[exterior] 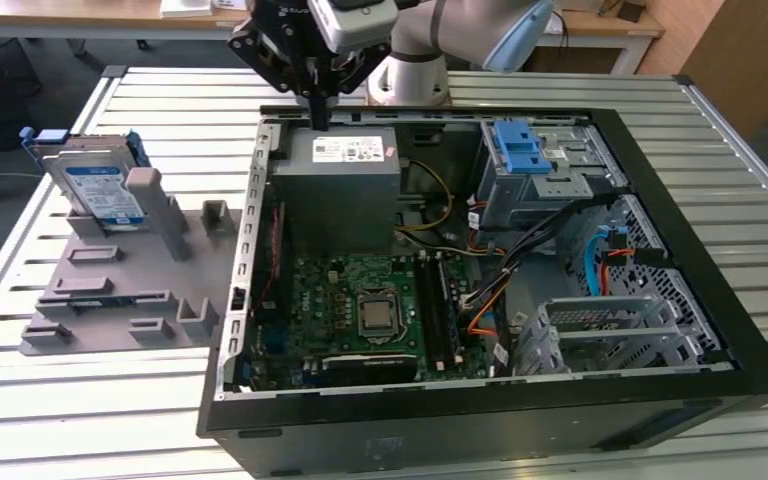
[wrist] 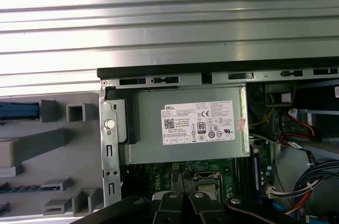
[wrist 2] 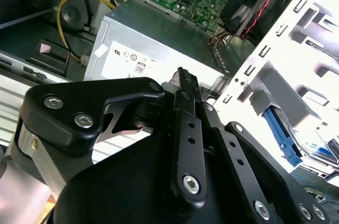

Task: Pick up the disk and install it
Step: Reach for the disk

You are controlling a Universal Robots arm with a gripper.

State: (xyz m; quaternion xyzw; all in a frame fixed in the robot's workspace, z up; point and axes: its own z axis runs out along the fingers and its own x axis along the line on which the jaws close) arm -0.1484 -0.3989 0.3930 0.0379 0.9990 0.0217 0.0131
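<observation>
The disk (exterior: 97, 187), a silver drive with a white-and-blue label in a blue frame, stands on edge in a grey holder (exterior: 104, 290) at the exterior view's left, beside the open computer case (exterior: 491, 400). My gripper (exterior: 317, 116) hangs shut and holds nothing. It is over the case's back wall, just above the grey power-supply box (exterior: 344, 180) and well to the right of the disk. In the second wrist view the closed fingers (wrist 2: 183, 83) point at the power-supply box (wrist 2: 159, 49), with the disk's blue frame (wrist 2: 279, 133) off to one side. In the first wrist view the frame's blue edge (wrist: 18, 110) shows beside the case.
A bare blue bracket (exterior: 523, 150) sits on the drive bay at the case's back right. Inside lie the motherboard (exterior: 357, 310), cables and a metal cage (exterior: 611, 330). The case rests on a slatted metal table (exterior: 117, 420).
</observation>
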